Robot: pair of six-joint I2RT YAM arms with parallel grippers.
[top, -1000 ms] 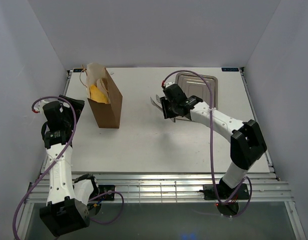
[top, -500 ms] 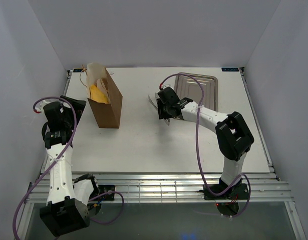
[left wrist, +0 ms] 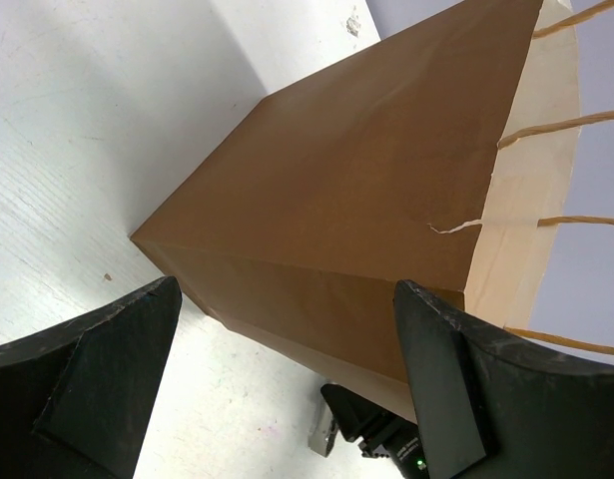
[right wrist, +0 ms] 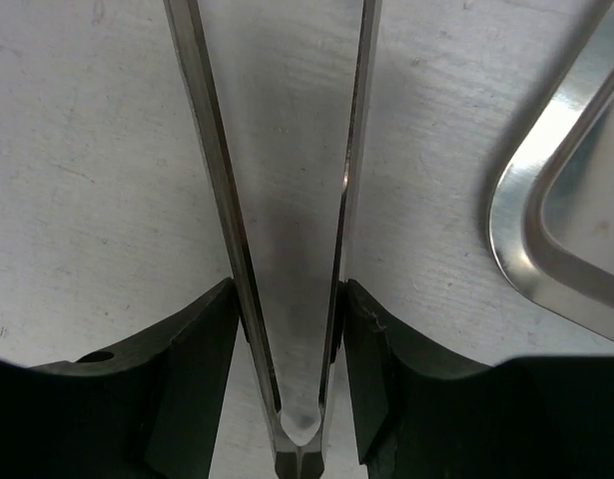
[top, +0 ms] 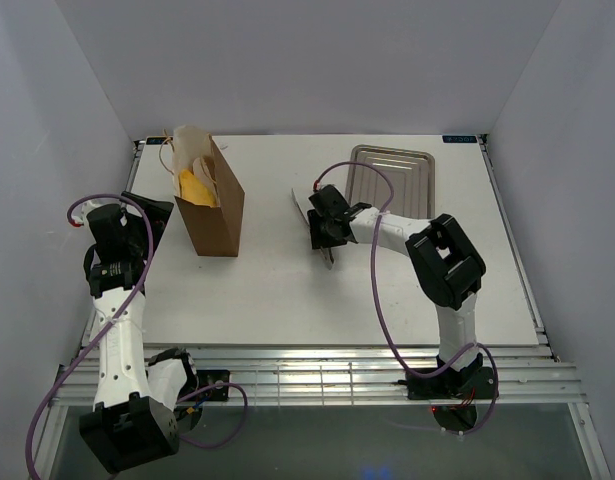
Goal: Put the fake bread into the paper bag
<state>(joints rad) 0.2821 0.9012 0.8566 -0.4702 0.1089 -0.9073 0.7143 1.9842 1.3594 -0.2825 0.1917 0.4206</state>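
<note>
The tall, rectangular paper bag (left wrist: pixel 336 180) of smooth brown kraft is standing upright at the far left of the matte white table (top: pixel 287 290). Its thin twisted string handles are sticking out. Golden-orange fake bread (top: pixel 195 186) is showing in the bag's pale mouth. The left gripper (left wrist: pixel 287 349) is hanging just left of the bag with its dark fingers spread wide. Near mid-table, the right gripper (right wrist: pixel 290 319) is pinching both thin, flat arms of the polished silver tongs (right wrist: pixel 212 180). The round-cornered steel tray (right wrist: pixel 511 244) is lying just right of them.
</note>
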